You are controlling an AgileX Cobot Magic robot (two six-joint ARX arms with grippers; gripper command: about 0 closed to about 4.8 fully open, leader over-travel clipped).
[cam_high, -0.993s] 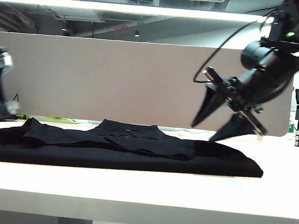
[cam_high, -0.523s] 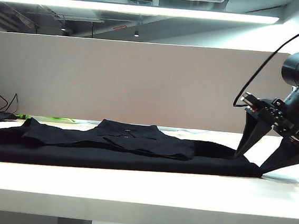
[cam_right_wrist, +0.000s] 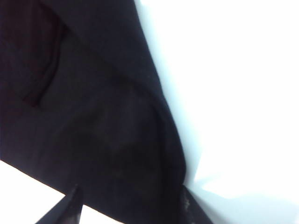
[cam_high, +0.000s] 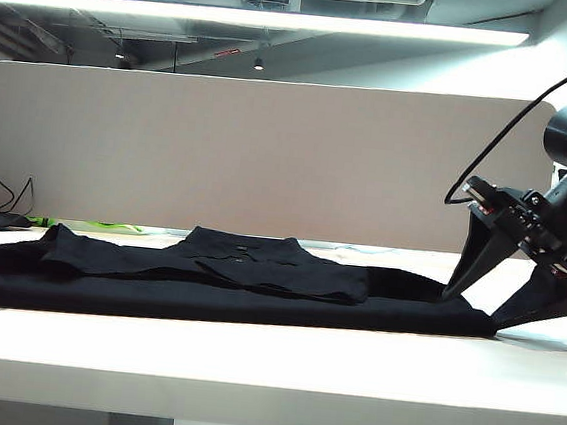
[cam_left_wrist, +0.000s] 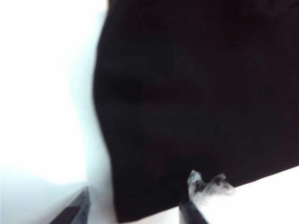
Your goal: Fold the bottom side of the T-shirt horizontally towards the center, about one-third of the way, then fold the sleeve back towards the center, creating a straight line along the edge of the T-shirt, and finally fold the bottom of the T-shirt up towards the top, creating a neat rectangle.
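The counter carries the T-shirt, lying flat across it with sides and sleeves apparently already folded in, so the last fold, hem up toward the collar, seems to be in hand. The right end effector hangs spread at the shirt's right end, straddling its edge. The left end effector, seen only from its wrist, is likewise spread over a corner. Next, both must pinch that edge evenly.

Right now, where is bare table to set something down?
A bare strip of table runs in front of the T-shirt. Crowded at the shirt's right end, where the open right pincer straddles it; the open left pincer straddles its left end.
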